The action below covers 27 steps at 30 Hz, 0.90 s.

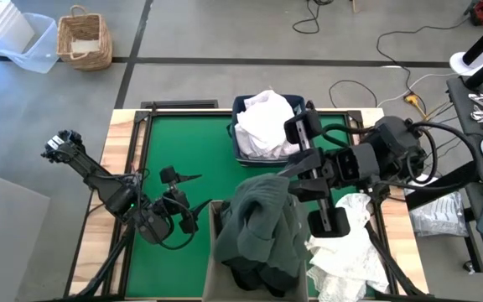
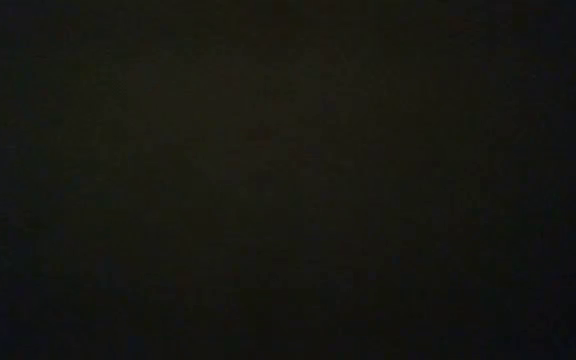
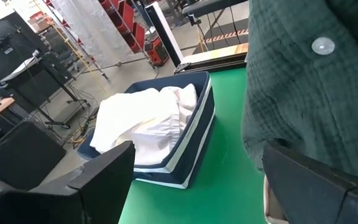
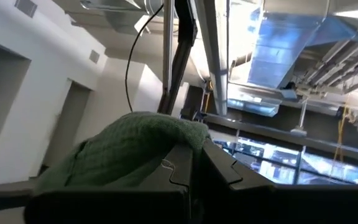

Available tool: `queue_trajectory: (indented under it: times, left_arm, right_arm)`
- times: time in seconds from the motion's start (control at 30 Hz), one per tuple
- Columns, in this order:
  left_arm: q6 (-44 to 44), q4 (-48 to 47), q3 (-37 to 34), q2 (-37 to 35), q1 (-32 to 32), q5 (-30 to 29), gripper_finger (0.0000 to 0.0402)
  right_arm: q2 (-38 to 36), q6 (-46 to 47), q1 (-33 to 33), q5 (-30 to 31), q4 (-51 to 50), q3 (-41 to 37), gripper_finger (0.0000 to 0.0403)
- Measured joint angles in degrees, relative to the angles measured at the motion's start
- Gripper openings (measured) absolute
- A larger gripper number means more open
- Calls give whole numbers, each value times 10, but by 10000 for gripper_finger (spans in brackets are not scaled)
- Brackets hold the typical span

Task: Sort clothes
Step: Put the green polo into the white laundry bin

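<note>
Wicker basket (image 1: 85, 39) — clear tub (image 1: 28, 46) — floor cables (image 1: 392, 38)

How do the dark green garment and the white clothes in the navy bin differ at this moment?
The dark green garment is dark and drapes over the beige bin; the white clothes are pale and sit bunched inside the navy bin. The green one is pinched by the shut right gripper; the white ones are untouched. The open left gripper holds nothing. Both are soft, wrinkled fabric.

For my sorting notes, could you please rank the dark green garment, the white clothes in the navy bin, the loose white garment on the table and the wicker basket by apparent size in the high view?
1. Dark green garment, pinched by the right pincer.
2. Loose white garment.
3. White clothes in the navy bin.
4. Wicker basket, farther from the camera, on the floor.
</note>
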Motion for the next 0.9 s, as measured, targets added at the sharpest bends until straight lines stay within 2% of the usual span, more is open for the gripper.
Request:
queue_trajectory:
  times: [0.1, 0.23, 0.53, 0.63, 0.9]
  left_arm:
    - [-1, 0, 0, 0, 0, 0, 327]
    - [-1, 1, 0, 0, 0, 0, 327]
    - [-1, 2, 0, 0, 0, 1, 327]
    - [2, 6, 0, 0, 0, 0, 327]
    - [71, 79, 0, -1, 8, 0, 327]
  right_arm:
    - [-3, -26, 0, 6, 0, 0, 9]
    - [-8, -96, 0, 57, 0, 0, 9]
    - [-19, -336, 0, 264, 0, 1, 9]
    - [-19, -404, 0, 316, 0, 1, 9]
    - [-19, -461, -21, 354, 2, 1, 9]
